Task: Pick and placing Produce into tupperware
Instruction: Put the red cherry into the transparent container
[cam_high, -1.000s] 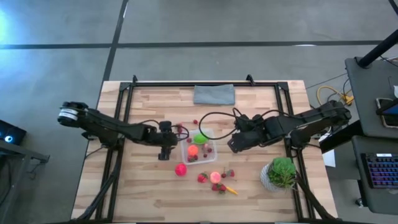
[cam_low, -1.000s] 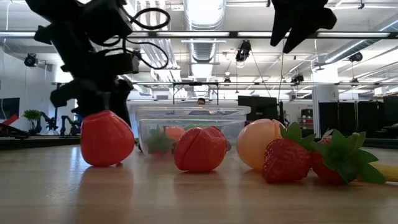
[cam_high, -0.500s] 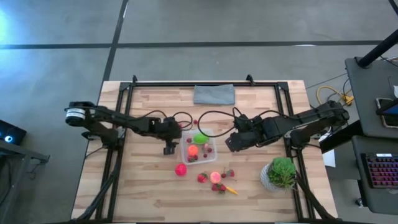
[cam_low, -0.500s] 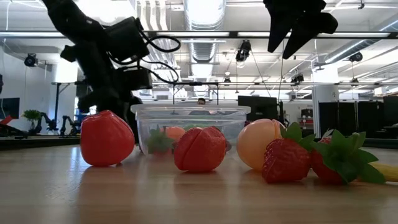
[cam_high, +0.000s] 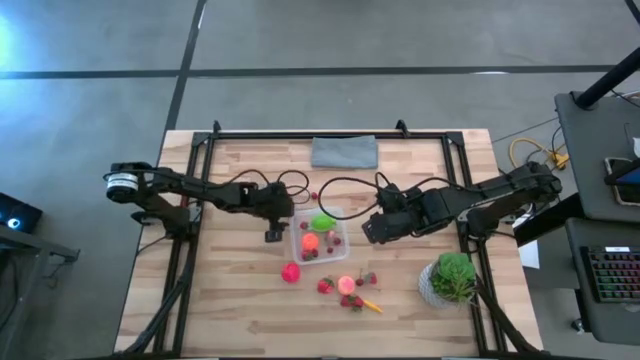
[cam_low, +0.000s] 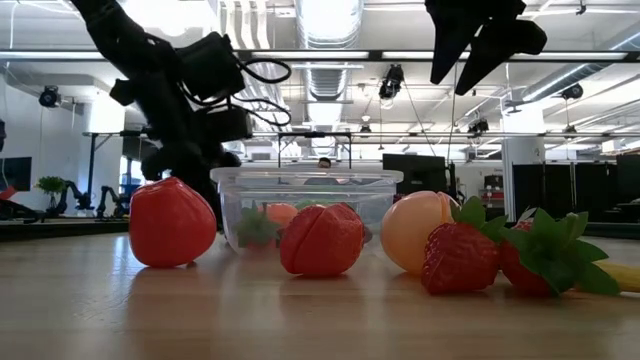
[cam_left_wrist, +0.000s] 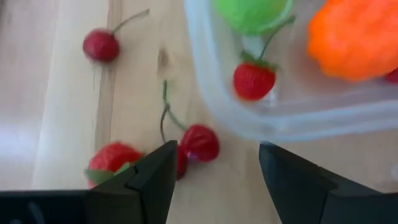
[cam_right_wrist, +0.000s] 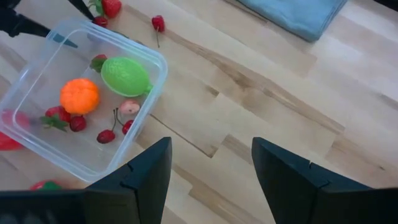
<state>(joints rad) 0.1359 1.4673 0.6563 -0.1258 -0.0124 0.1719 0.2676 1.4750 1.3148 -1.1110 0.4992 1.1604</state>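
Note:
The clear tupperware (cam_high: 297, 243) stands mid-table and holds a green fruit (cam_right_wrist: 126, 76), an orange one (cam_right_wrist: 79, 95), a strawberry (cam_left_wrist: 254, 81) and small cherries. My left gripper (cam_left_wrist: 217, 152) is open and hovers low at the box's left wall (cam_left_wrist: 211, 93). It is over a pair of stemmed cherries (cam_left_wrist: 200, 142) lying on the wood, and nothing is between its fingers. My right gripper (cam_right_wrist: 211, 146) is open and held high to the right of the box. A pink ball (cam_high: 290, 272), a peach ball (cam_high: 346, 284) and strawberries (cam_high: 325, 286) lie nearer the front edge.
A folded grey cloth (cam_high: 344, 152) lies at the far edge. A potted green plant (cam_high: 452, 278) stands at the front right. Another cherry (cam_left_wrist: 101, 45) and a strawberry (cam_left_wrist: 112, 158) lie on the wood left of the box. Bare wood lies between the box and my right gripper.
My left gripper has swung toward the table's far edge and closer to the tupperware's left wall, staying low over the table. The produce and the box have not moved.

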